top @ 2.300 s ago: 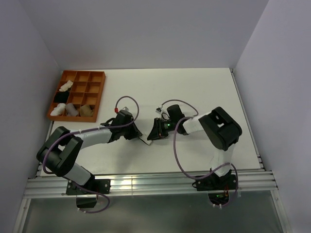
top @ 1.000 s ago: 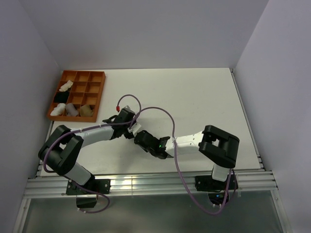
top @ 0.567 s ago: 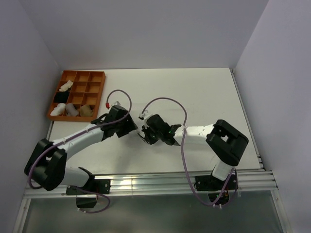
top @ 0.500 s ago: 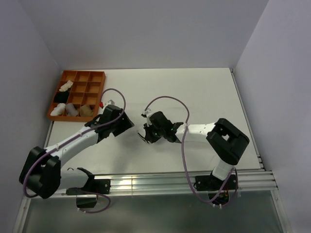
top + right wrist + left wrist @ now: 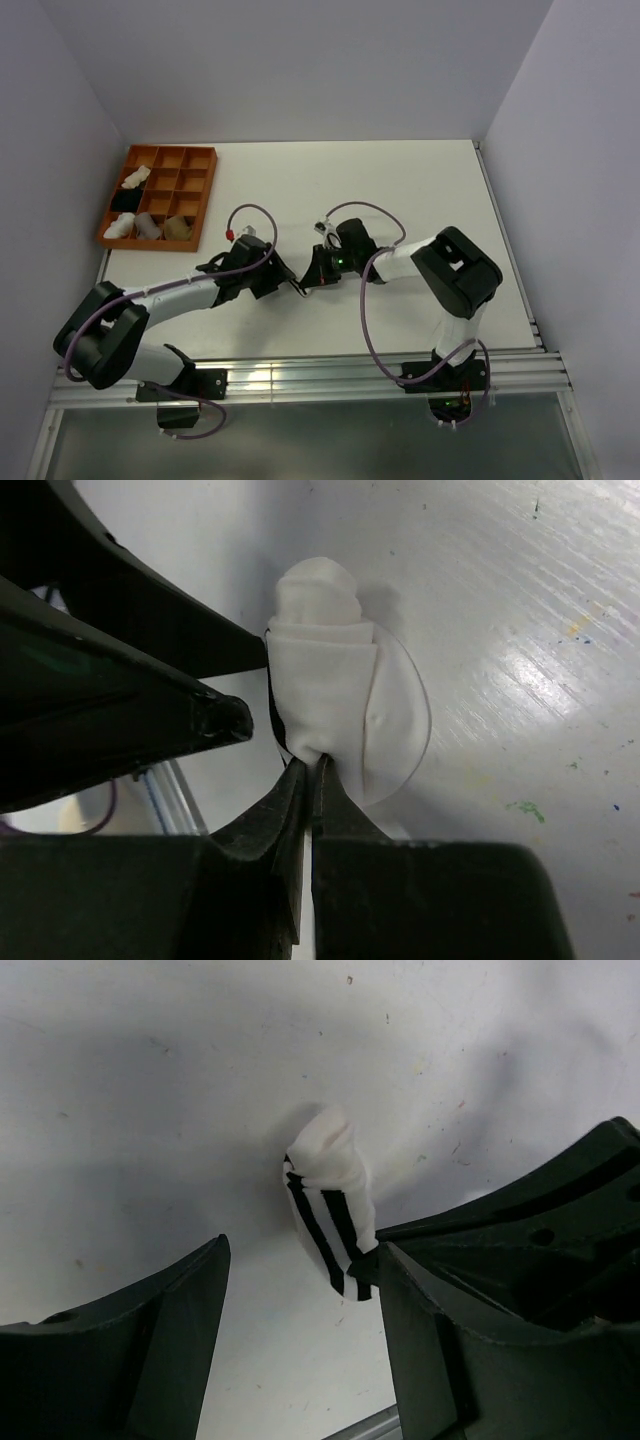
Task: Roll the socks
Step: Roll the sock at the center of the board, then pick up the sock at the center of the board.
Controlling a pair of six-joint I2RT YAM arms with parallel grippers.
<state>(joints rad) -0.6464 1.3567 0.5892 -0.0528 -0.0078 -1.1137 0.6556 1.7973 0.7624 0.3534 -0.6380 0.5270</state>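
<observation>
The bench point(image 5: 400, 190) carries a tray point(image 5: 207, 200) at far left. Mid-bench, the left tool point(image 5: 303, 1245) gapes around the striped sock point(image 5: 330, 1190), which looks nearly rolled; the right tool point(image 5: 308, 765) pinches its edge. The grey sock point(image 5: 148, 226) and tan sock point(image 5: 178, 228) sit in the tray, seemingly done.

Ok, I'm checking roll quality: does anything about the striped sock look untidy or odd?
Yes. The striped sock is only a loose bundle: in the right wrist view a flap bulges out on one side instead of being tucked in. The right gripper pinches its edge; the left gripper is open around it.
</observation>
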